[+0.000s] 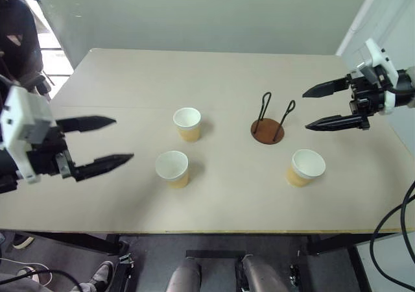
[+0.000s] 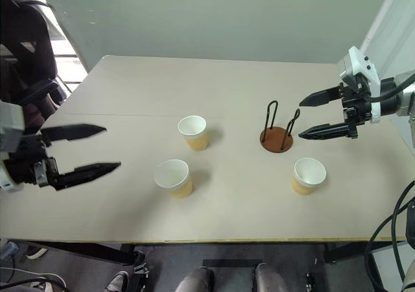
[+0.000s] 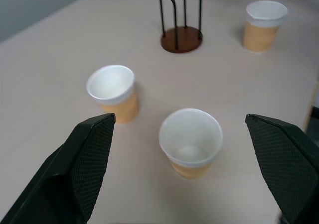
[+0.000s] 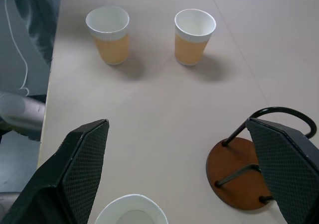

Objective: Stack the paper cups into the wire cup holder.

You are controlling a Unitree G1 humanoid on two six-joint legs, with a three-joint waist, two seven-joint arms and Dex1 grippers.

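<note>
while the left gripper (image 1: 109, 141) hangs over the table's left edge with its two black fingers spread wide and nothing between them, all three paper cups stand upright on the pale table (image 1: 214, 78), mouths up and empty. nearest that gripper, toward the front edge, is the front-left cup (image 1: 172, 168); just behind it and a little to the right stands the middle cup (image 1: 187, 124), the two close but apart. in the left wrist view the front-left cup sits between the spread fingertips, farther out on the table and not touched by them.

to the right of the middle cup, well apart from it, the wire cup holder (image 1: 268, 122) rests on its round rust-brown base with its two thin black wire loops rising upright; no cup sits inside it. in front of the holder and slightly to the right, near it but not touching, stands the right cup (image 1: 305, 167).

at the far right the right gripper (image 1: 313, 107) hovers above the table beside the holder, fingers pointing toward the left and parted wide, holding nothing. its lower fingertip lies just right of the holder's loops, not touching them. in the right wrist view the holder's base and one wire loop show beside one finger, and the rim of the right cup shows between the two fingers.
</note>
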